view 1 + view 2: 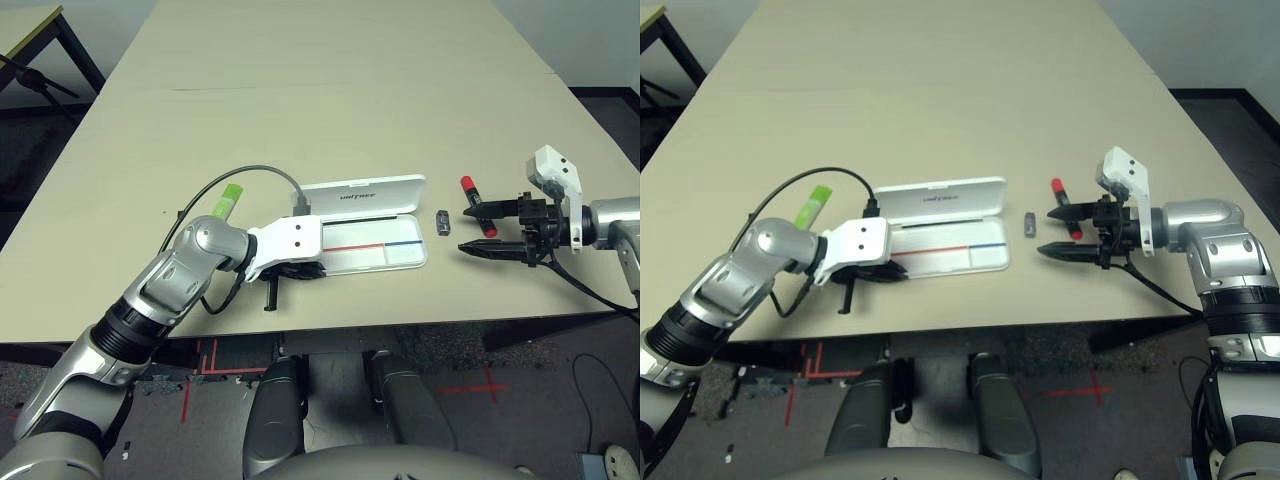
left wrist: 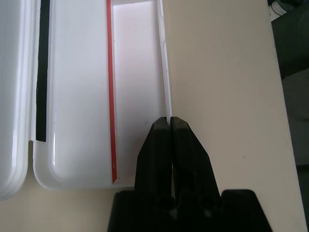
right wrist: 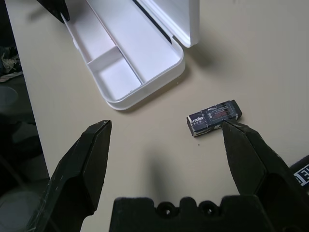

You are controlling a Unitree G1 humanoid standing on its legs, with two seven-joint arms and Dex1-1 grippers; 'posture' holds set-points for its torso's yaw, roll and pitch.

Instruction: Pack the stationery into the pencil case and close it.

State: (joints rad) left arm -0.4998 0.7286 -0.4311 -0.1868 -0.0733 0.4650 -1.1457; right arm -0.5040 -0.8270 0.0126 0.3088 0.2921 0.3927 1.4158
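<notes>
The pencil case (image 1: 375, 245) lay open near the front edge of the table (image 1: 300, 90), its lid (image 1: 365, 192) standing up at a slant and its tray, as far as could be seen, holding nothing yet. The left gripper (image 2: 170, 126) had its two fingers pressed together on the thin near wall of the tray, apparently steadying the case. All three pieces of stationery were on the tabletop outside the case: the small dark block (image 3: 214, 117) just off the case's right end, the red marker (image 1: 477, 205) a little farther right, and the light-green stick (image 1: 228, 202) off to the left, beyond the left forearm. The right gripper (image 3: 166, 137) hovered with its fingers spread wide and empty, near the block. By this reading, packing had not begun, and closing the lid was still to come. The table was a pale beige top in a room with a dark floor; another table's corner showed at the far left.
</notes>
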